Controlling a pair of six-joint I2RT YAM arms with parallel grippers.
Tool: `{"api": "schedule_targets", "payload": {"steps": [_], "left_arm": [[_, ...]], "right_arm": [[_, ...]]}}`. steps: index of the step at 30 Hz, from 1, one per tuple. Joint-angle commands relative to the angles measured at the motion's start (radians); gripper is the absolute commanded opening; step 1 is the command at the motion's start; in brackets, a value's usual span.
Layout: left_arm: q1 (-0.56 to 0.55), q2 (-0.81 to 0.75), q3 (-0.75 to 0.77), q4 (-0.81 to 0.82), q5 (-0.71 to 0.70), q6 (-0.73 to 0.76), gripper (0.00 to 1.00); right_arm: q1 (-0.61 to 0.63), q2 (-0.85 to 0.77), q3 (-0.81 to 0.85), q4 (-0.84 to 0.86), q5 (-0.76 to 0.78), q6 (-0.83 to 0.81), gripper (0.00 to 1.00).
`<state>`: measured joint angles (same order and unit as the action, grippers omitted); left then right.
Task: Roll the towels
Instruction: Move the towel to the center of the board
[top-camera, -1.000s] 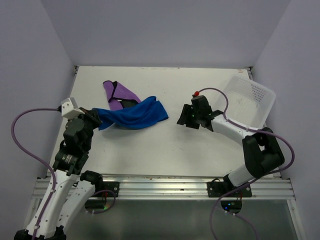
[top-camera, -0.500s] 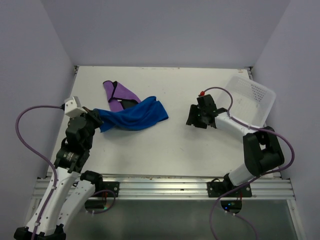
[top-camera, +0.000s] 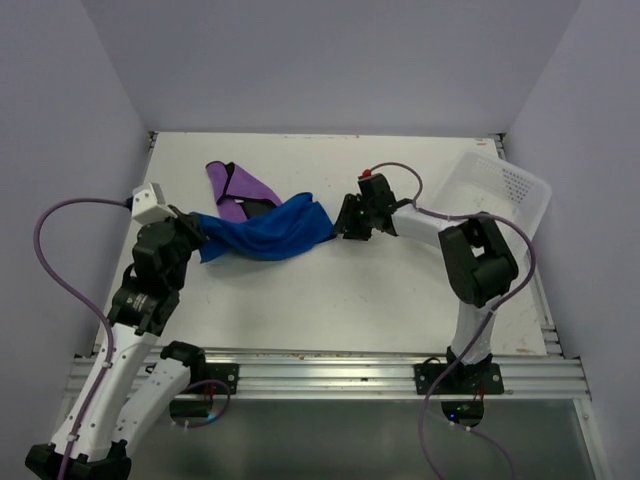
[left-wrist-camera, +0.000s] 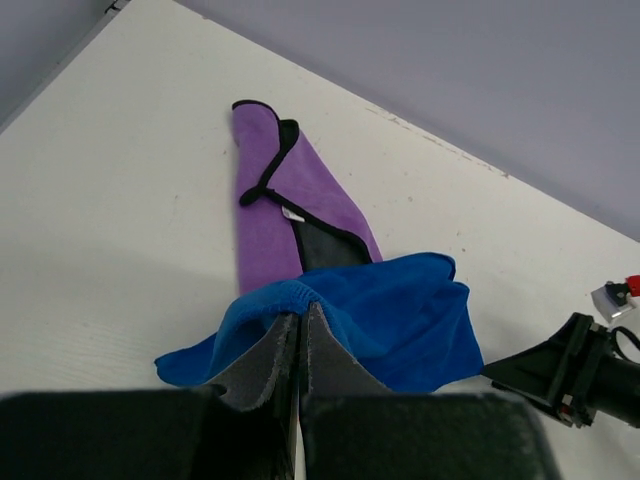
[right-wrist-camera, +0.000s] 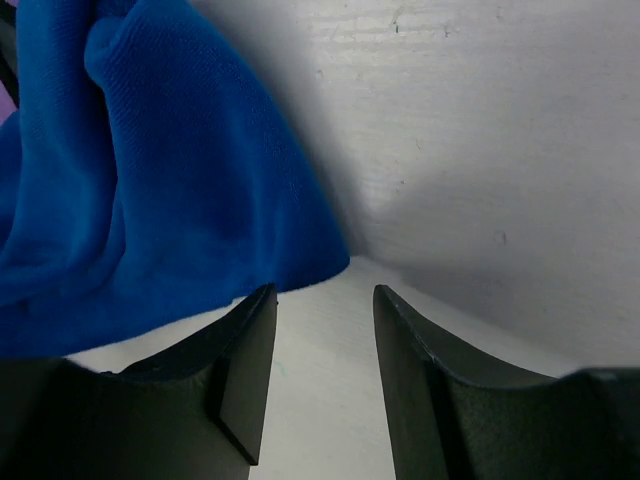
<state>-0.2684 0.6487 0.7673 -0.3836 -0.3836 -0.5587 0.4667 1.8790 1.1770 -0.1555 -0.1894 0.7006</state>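
Blue towel (top-camera: 268, 230): L gripper (top-camera: 192, 233) clamped tight on its 9 o'clock end. R gripper (top-camera: 341, 227) half-open, empty, at 3 o'clock corner. Risk: closes short, misses edge.

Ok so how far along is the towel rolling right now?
Nothing looks rolled yet. In hand: the left gripper is shut on one end of the blue towel, which lies bunched, while the right gripper stands open at its other end. Left: roll it, then the purple towel, lying loosely folded.
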Motion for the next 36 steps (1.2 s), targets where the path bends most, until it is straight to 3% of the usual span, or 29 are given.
{"api": "schedule_targets", "payload": {"steps": [1, 5, 8, 9, 12, 16, 22, 26, 30, 36], "left_arm": [[0.011, -0.003, 0.064, 0.032, -0.052, 0.043, 0.0], [0.011, 0.015, 0.082, 0.034, -0.08, 0.086, 0.0], [0.011, 0.022, 0.084, 0.046, -0.086, 0.098, 0.0], [0.011, 0.022, 0.084, 0.054, -0.089, 0.1, 0.0], [0.012, 0.026, 0.092, 0.064, -0.1, 0.108, 0.0], [0.011, 0.058, 0.134, 0.075, -0.107, 0.108, 0.0], [0.031, 0.17, 0.288, 0.095, -0.09, 0.091, 0.0], [0.139, 0.252, 0.369, 0.08, 0.007, 0.027, 0.0], [0.237, 0.246, 0.319, 0.115, 0.298, -0.092, 0.0], [0.268, 0.1, 0.045, 0.137, 0.497, -0.211, 0.0]], "right_arm": [[0.006, 0.08, 0.064, 0.071, -0.068, 0.118, 0.48], [0.007, 0.137, 0.095, 0.096, -0.061, 0.16, 0.49], [0.007, 0.175, 0.114, 0.134, -0.09, 0.175, 0.42], [0.007, 0.183, 0.121, 0.137, -0.106, 0.181, 0.27], [0.01, 0.186, 0.125, 0.143, -0.127, 0.182, 0.0], [0.012, 0.092, 0.15, 0.03, -0.085, 0.099, 0.0], [0.01, -0.078, 0.412, -0.379, 0.128, -0.173, 0.0], [0.015, -0.142, 0.559, -0.532, 0.275, -0.282, 0.0], [0.042, -0.239, 0.506, -0.572, 0.393, -0.358, 0.0], [0.116, -0.447, 0.192, -0.507, 0.418, -0.371, 0.0]]}}
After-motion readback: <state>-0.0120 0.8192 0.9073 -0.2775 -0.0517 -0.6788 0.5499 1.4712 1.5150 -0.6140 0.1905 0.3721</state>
